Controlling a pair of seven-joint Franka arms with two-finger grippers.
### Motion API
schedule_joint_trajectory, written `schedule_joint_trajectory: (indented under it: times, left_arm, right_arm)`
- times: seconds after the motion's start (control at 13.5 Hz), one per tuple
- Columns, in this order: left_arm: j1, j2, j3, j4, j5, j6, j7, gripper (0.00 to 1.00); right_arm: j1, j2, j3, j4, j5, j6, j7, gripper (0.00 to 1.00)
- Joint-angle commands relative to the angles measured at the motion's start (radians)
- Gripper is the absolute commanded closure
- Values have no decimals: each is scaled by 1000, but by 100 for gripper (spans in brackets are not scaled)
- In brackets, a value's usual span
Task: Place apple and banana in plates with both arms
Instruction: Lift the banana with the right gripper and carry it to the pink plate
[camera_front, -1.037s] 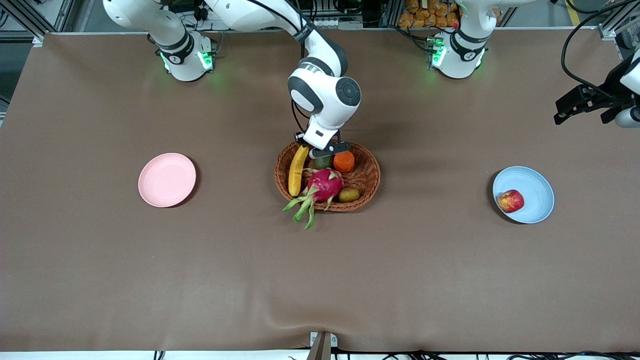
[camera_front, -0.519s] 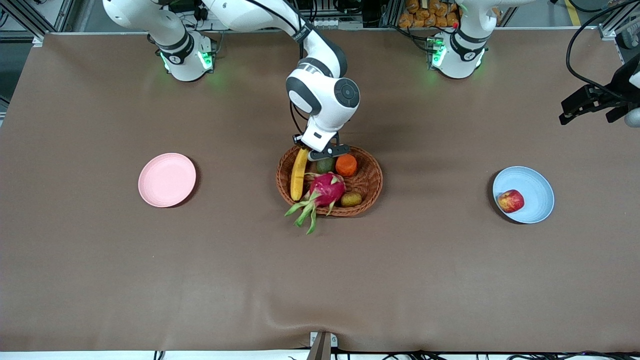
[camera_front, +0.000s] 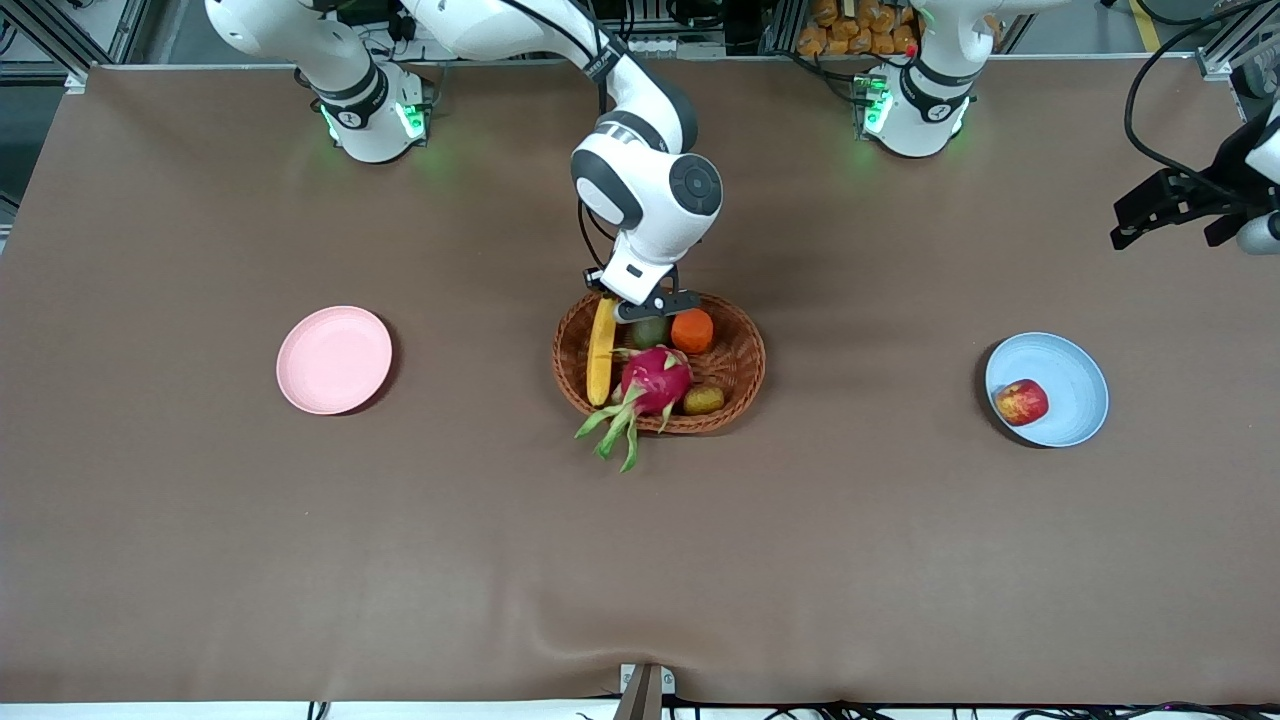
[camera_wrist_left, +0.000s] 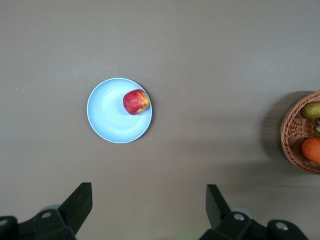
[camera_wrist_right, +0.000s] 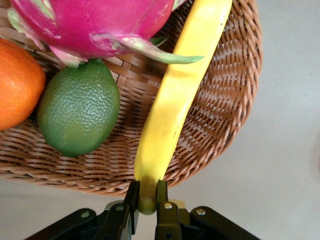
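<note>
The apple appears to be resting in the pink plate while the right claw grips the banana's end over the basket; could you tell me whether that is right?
Not quite: the apple rests in the light blue plate, as the front view shows; the pink plate holds nothing. The right claw does grip the banana by its end over the basket.

Front view: I can't see the right gripper's fingertips (camera_front: 612, 303), wrist housing covers them; left gripper (camera_front: 1165, 208) is partly cut by the frame edge; small brown-green fruit (camera_front: 703, 400) in the basket (camera_front: 745, 385) too small to identify. Right wrist view: dragon fruit (camera_wrist_right: 95, 22), orange (camera_wrist_right: 15, 82) and banana (camera_wrist_right: 182, 85) all cropped. Left wrist view: basket only a sliver (camera_wrist_left: 292, 132); fingers (camera_wrist_left: 80, 202) cut off below.
</note>
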Motion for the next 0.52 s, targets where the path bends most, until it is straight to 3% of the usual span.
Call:
schedule_joint_trajectory:
  times: [0.0,0.44]
  left_arm:
    - [5,6,-8,7,-6,0,-9,0]
    - [10,8,-8,9,-6,0,0,0]
  right_arm:
    - [-25,-51,11,2,-9,-49,-7,100]
    - [-91,-145,13,2,29,-118,-61,100]
